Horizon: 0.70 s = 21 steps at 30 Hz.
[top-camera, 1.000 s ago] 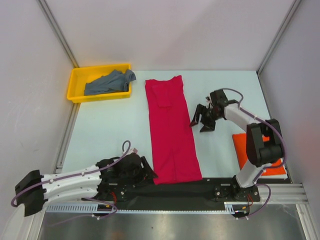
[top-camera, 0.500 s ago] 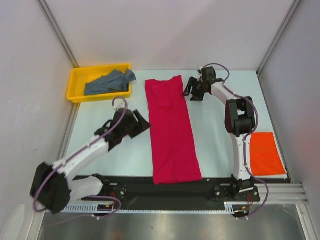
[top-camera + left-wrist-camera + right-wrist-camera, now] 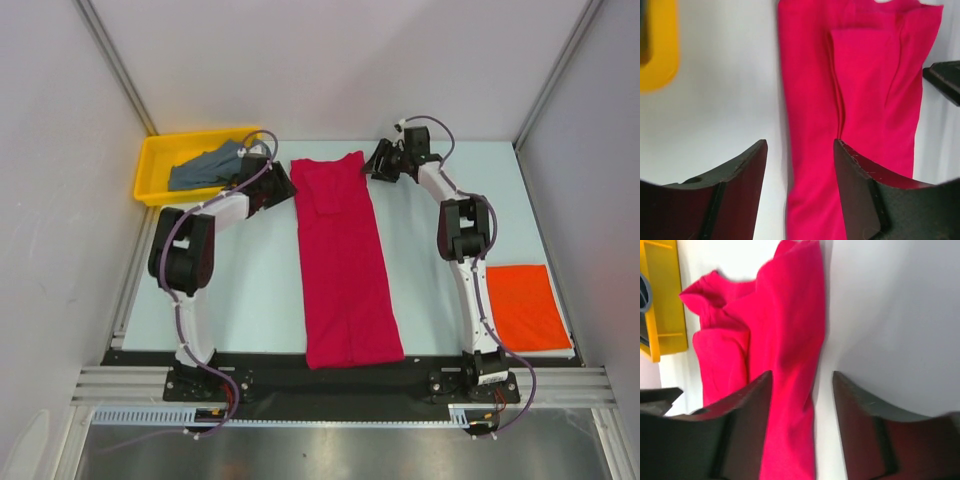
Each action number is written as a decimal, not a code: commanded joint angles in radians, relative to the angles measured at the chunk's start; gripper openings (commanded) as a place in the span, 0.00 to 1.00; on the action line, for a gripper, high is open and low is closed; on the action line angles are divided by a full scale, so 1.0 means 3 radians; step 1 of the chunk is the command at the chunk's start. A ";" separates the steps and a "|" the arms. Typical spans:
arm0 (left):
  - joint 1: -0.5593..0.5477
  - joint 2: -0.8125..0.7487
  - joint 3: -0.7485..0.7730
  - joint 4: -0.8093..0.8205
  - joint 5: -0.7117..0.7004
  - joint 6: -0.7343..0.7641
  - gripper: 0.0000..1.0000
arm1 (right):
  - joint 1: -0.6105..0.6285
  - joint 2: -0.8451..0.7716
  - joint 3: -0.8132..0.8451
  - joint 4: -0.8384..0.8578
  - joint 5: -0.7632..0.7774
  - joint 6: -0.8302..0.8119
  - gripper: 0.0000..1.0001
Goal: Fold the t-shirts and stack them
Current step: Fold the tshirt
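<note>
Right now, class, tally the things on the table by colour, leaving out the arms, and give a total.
Pink shirt: 1
Orange shirt: 1
Grey-blue shirt: 1
Yellow tray: 1
Total: 4

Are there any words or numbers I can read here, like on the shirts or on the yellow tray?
None: there is no writing to read in any view. The pink shirt, the orange shirt, the grey shirt and the yellow tray are all plain.
</note>
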<state>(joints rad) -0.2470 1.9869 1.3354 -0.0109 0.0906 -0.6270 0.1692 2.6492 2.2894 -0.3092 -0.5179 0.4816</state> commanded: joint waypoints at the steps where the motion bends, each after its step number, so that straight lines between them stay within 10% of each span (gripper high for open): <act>1: -0.0020 0.0325 0.0380 0.0287 0.0199 0.0106 0.60 | -0.0017 0.0316 0.0370 0.0049 -0.0074 0.0092 0.54; 21: 0.0133 -0.0609 -0.0309 -0.0107 0.0496 0.0295 0.58 | 0.0070 0.0936 0.0949 0.0815 -0.0084 0.0542 0.34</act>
<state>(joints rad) -0.2302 1.8713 1.2751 -0.0288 0.2058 -0.5671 0.1772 2.8830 2.5534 -0.1116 -0.5419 0.6155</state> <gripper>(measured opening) 0.582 0.354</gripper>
